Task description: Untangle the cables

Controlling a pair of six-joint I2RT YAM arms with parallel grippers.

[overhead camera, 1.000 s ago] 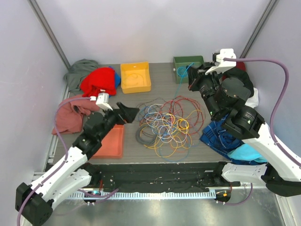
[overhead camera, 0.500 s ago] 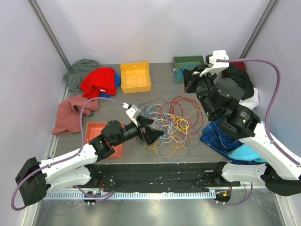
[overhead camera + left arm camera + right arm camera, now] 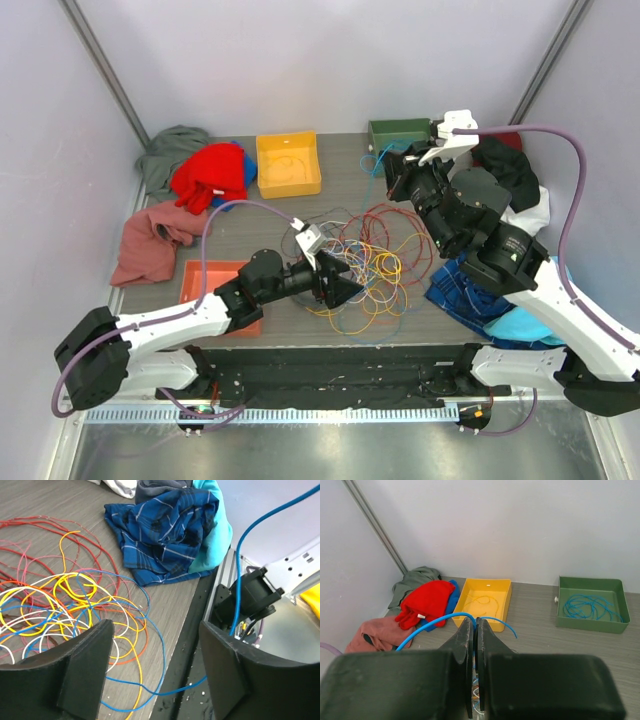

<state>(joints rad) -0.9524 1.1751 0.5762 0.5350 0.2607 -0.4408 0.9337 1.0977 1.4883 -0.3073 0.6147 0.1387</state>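
Top external view, Ben: where do the cables (image 3: pixel 365 262) lie?

Ben: In a loose heap at the middle of the tabletop (image 3: pixel 340 190), with red, orange, yellow, blue and white loops crossing one another. The left gripper (image 3: pixel 350 287) sits low at the heap's near-left edge. The right gripper (image 3: pixel 391 182) is raised past its far-right edge, near the green tray (image 3: pixel 405 124).

Mia: Is the left one holding anything?

Ben: No. Its wrist camera shows the two fingers spread wide with nothing between them. Yellow, orange and blue loops lie on the tabletop beneath. A plaid shirt (image 3: pixel 160 530) and a teal cloth (image 3: pixel 220 530) are bunched just beyond those loops.

Mia: And the right?

Ben: It is pinched closed on a blue cable (image 3: pixel 445 616). In its wrist view the fingers are pressed together, and the cable arches out on both sides of the tips.

Mia: What about the trays?

Ben: The green tray holds a coil of blue cable. The yellow tray (image 3: pixel 496 591) holds one thin yellow strand. An orange tray (image 3: pixel 205 278) lies partly under the left arm.

Mia: Any cloth at the far left?

Ben: A red garment (image 3: pixel 212 172) lies just beside the yellow tray, well apart from the heap.
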